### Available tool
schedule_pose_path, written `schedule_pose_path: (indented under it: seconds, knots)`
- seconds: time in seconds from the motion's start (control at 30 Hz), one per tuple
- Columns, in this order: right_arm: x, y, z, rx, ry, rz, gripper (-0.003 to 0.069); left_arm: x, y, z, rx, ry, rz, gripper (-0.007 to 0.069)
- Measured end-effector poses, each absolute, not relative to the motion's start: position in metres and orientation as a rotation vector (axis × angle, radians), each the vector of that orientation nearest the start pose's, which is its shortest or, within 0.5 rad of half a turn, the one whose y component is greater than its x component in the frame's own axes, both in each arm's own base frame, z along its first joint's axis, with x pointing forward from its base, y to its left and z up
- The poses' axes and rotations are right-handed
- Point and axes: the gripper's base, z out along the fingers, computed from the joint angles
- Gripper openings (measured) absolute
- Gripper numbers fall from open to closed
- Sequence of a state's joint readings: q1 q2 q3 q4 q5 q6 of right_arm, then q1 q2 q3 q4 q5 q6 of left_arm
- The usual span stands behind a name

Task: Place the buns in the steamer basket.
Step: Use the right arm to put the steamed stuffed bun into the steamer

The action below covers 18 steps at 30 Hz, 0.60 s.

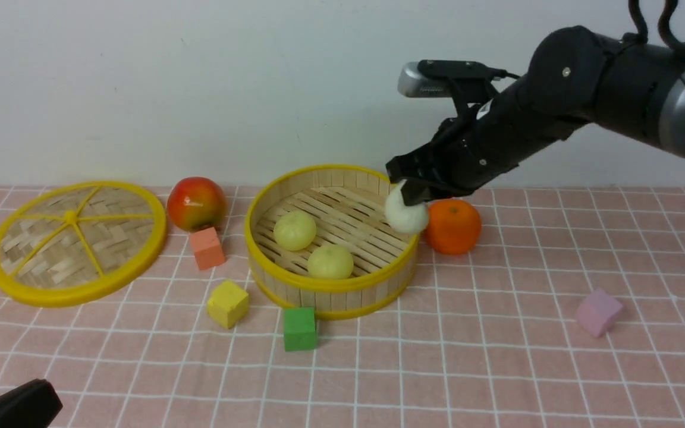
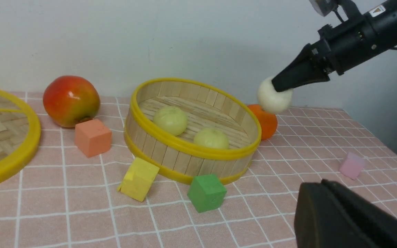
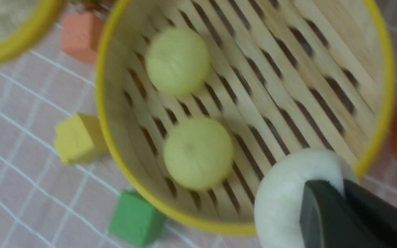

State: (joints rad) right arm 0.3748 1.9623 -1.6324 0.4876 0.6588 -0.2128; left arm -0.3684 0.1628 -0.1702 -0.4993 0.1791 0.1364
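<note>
Front view puts the smooth off-white bun (image 1: 405,215) in the air at the right-hand rim of the round bamboo steamer basket (image 1: 342,295), clear of the slatted floor. My right pincer (image 1: 408,189) is clamped on its upper part, reaching in and down from the right. The bun is close to a ball, so I can read no long axis; its top is pinched between my fingers and its rounded underside faces down.

The basket stands upright with its mouth up, and two pale yellow buns (image 1: 295,230) lie apart on its floor, one toward the back left, the other (image 1: 330,261) near the front wall. A round orange fruit (image 1: 452,226) sits on the tabletop just beside the basket's right side, behind the held bun in the left wrist view.

A green cube (image 1: 299,328) rests near the basket's front wall, a yellow cube (image 1: 228,304) to its left. A flat woven yellow-rimmed lid (image 1: 75,241) lies well apart on the left.

My left pincer (image 2: 339,213) is low at the front left, fingers together, holding nothing.
</note>
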Motion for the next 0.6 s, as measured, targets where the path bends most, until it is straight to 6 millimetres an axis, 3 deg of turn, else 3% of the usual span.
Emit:
schedule_pose_path:
  seconds: [0.23,0.37,0.53,0.6]
  knots:
    - [0.435,0.199,0.217,-0.328,2.379,0.626,0.0038,0.058,-0.031,0.247,0.077,1.669,-0.622,0.0018]
    - [0.439,0.201,0.207,-0.354,2.357,0.617,0.0062,0.058,-0.031,0.247,0.077,1.669,-0.622,0.0022]
    - [0.443,0.201,0.2,-0.333,2.338,0.613,0.0174,0.058,-0.031,0.247,0.077,1.669,-0.622,0.0022]
    - [0.446,0.201,0.194,-0.325,2.341,0.602,0.0278,0.058,-0.031,0.247,0.077,1.669,-0.622,0.0022]
